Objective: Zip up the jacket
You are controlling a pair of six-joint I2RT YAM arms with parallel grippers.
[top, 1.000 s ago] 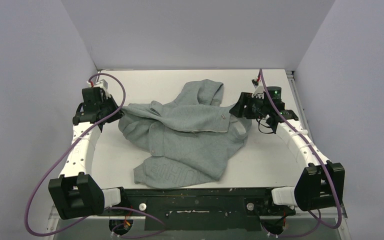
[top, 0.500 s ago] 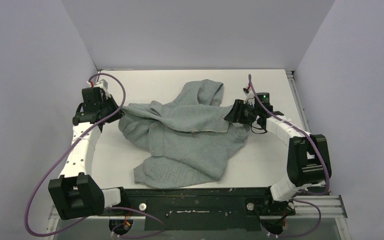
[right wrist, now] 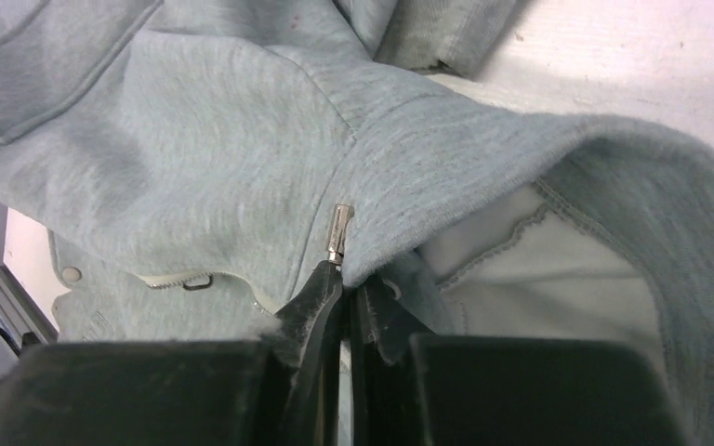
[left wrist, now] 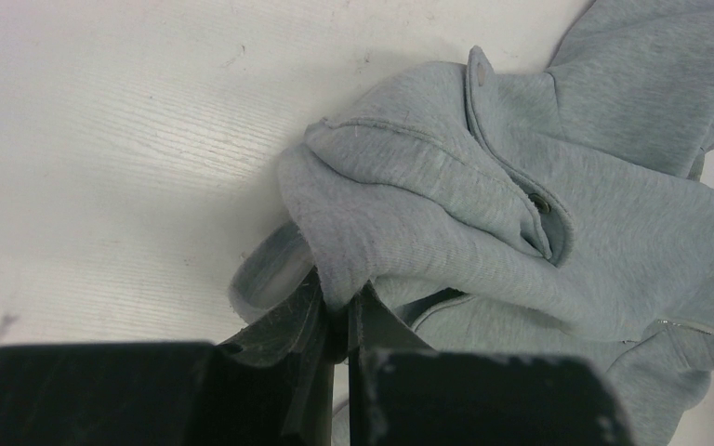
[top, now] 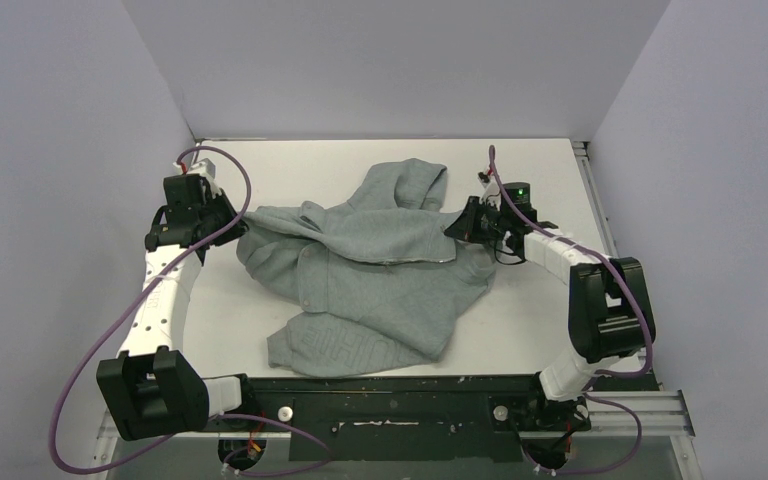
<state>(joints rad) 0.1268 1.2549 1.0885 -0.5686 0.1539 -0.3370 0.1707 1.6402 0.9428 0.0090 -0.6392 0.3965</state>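
Note:
The light grey jacket [top: 370, 270] lies crumpled in the middle of the white table, a sleeve or hood part reaching back. My left gripper [top: 228, 222] is at its left edge and is shut on a fold of the fabric [left wrist: 381, 232]. My right gripper [top: 457, 228] is at its right edge. In the right wrist view that gripper [right wrist: 346, 288] is shut on the jacket's edge, right below a small metal zipper piece [right wrist: 338, 232]. Pale zipper teeth with a dark pull loop [right wrist: 195, 281] curve away to the left, and the jacket's lighter inside [right wrist: 539, 279] shows on the right.
The white table [top: 550, 310] is enclosed by pale walls at the left, back and right. A black rail [top: 390, 395] with both arm bases runs along the near edge. Purple cables loop beside each arm.
The right arm has swung left to the jacket's right edge, and its jaws have gone from open to shut on the fabric. The left arm and its grip are unchanged.

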